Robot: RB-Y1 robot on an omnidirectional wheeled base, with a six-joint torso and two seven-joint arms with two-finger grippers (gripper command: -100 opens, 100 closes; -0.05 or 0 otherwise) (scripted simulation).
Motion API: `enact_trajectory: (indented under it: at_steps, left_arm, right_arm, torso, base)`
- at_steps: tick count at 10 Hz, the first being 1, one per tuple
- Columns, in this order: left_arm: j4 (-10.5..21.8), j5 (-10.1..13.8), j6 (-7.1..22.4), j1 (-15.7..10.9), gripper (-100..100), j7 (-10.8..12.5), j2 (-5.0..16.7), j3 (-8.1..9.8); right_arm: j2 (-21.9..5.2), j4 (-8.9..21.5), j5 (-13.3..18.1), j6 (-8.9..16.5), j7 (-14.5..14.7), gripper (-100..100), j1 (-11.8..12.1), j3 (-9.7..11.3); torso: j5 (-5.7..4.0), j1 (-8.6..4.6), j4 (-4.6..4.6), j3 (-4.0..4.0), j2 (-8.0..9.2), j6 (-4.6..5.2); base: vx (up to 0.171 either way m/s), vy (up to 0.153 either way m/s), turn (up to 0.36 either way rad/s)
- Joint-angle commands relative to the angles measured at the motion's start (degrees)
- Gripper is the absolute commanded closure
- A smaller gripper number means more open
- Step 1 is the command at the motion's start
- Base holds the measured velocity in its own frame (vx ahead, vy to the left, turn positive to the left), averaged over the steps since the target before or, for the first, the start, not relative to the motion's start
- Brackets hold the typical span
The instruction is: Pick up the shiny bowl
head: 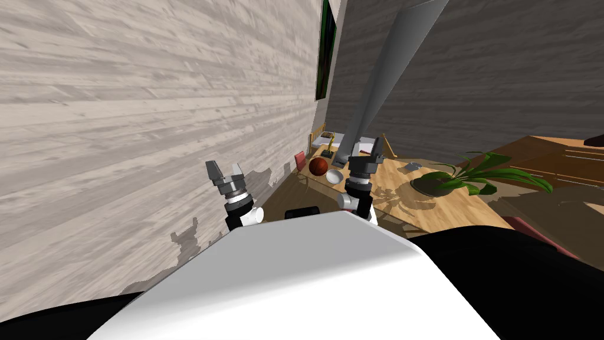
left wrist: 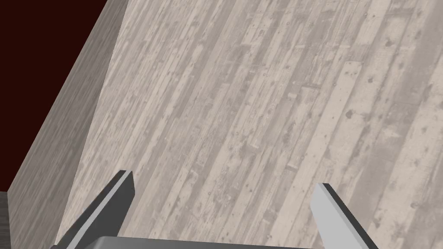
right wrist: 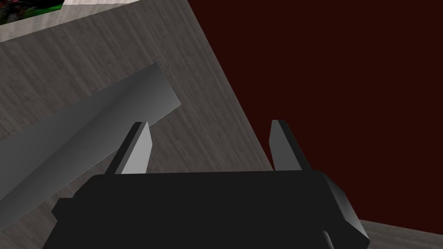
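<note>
Right gripper [right wrist: 210,124] is released: both blades stand apart with nothing between them. In the head view we see it raised in front of the near left part of the wooden table [head: 413,206]. It points up and away from us, toward the tall grey pole [head: 383,82].

The shiny bowl [head: 335,176] is light grey and sits on the table top near the left edge. It is just beside our right forearm, below the gripper and clear of the blades. It is round, so there is no long axis to call. Its mouth seems to face up and slightly toward us, but it is too small to be sure.

A red ball [head: 318,166] sits just beside the bowl on its far left side, and the pole's foot is near both. Further along the table are a small flat grey item [head: 413,167] and then a potted plant [head: 439,184], its green leaves spreading right, well apart from the bowl.

Left gripper [head: 224,165] is raised off to our left, away from the table, also released with its blades wide apart and empty.
</note>
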Motion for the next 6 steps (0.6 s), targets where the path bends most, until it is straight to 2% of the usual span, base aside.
enact_trajectory:
  at_steps: [1,3,4,6]
  left_arm:
    - [0.00,0.00,0.00,0.00,0,0.00,0.00,0.00]
    - [0.00,0.00,0.00,0.00,0,0.00,0.00,0.00]
    - [0.00,0.00,0.00,0.00,0,0.00,0.00,0.00]
    - [0.00,0.00,0.00,0.00,0,0.00,0.00,0.00]
  right_arm:
    - [-2.82,0.39,0.82,-0.17,0.07,-100,0.07,-0.19]
    - [-6.31,1.28,2.70,-0.57,0.22,-100,0.22,-0.59]
    - [-7.13,1.28,2.70,-0.57,0.22,-100,0.22,-0.59]
    - [-11.08,2.59,5.42,-1.14,0.45,-100,0.45,-1.15]
  torso:
    - [0.00,0.00,0.00,0.00,0.00,0.00]
    - [0.00,0.00,0.00,-0.01,-0.01,0.00]
    - [0.00,0.00,0.00,-0.01,-0.02,0.00]
    - [0.00,0.00,0.00,-0.01,-0.02,0.00]
  base:
    - [0.000,0.000,0.000]
    - [0.005,0.008,0.005]
    - [0.004,0.007,0.001]
    - [0.006,0.009,0.008]
